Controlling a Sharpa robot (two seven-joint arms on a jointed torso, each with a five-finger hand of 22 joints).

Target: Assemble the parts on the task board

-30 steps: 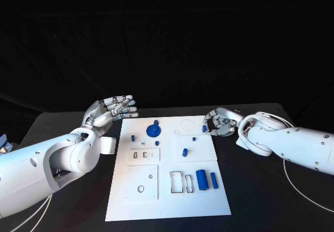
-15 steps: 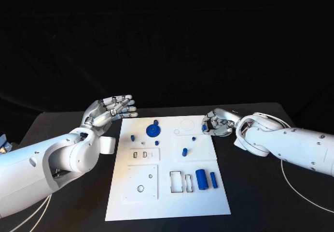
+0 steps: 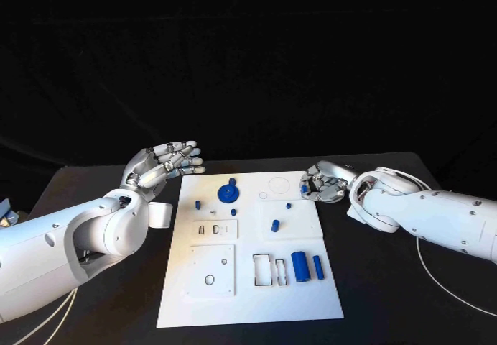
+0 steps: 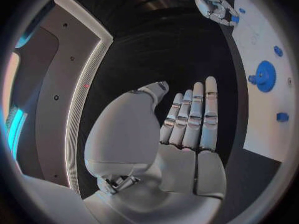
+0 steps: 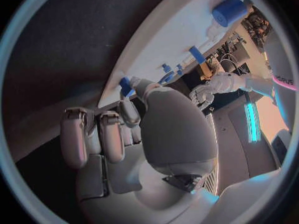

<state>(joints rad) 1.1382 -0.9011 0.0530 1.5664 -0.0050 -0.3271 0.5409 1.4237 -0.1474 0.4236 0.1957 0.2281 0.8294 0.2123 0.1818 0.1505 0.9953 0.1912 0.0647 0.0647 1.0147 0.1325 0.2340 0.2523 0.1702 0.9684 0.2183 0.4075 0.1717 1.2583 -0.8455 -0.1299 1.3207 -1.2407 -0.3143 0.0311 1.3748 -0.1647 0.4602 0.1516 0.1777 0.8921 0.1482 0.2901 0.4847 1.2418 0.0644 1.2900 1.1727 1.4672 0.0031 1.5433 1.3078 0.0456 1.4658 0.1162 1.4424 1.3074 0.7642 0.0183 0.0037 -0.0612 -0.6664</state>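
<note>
Our right hand [image 3: 326,184] pinches small blue part [image 3: 304,190] at task board [image 3: 248,287] edge: light, rigid, slippery, so we grip its sides. Left hand [image 3: 164,165] fingers spread, empty.

Black table [image 3: 393,287] beneath the white plate, matte and dark. Black backdrop [image 3: 248,72] behind the far table edge. Thin white cables on the tabletop: one curving near the right side [image 3: 440,284], others at the near left corner [image 3: 47,323].
</note>
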